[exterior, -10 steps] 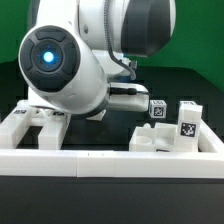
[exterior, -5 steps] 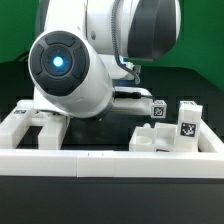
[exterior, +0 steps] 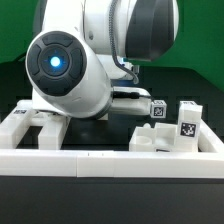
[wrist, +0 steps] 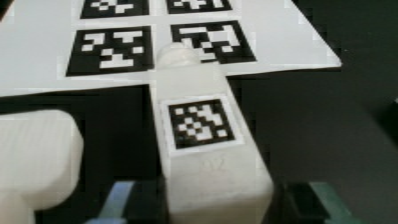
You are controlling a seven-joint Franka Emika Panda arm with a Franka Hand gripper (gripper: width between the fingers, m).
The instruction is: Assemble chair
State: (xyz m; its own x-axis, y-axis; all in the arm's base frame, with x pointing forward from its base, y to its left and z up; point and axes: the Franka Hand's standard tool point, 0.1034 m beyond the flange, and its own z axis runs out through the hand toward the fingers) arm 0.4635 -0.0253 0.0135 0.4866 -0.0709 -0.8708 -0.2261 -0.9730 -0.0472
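Round joint: the arm's big round joint [exterior: 62, 75] with the blue light [exterior: 55, 62] now sits further toward the exterior view's right, and a little lower, than 1 second ago.
Timing: I see that shift already finished in the picture from 0.5 seconds ago.
Upper shell: the white shell [exterior: 100, 20] above the joint has moved the same way.
Green backdrop [exterior: 15, 35]: a wider strip shows at the exterior view's left, where the arm covered it before.
Tagged cube [exterior: 157, 109]: the joint stands closer to it in the exterior view.
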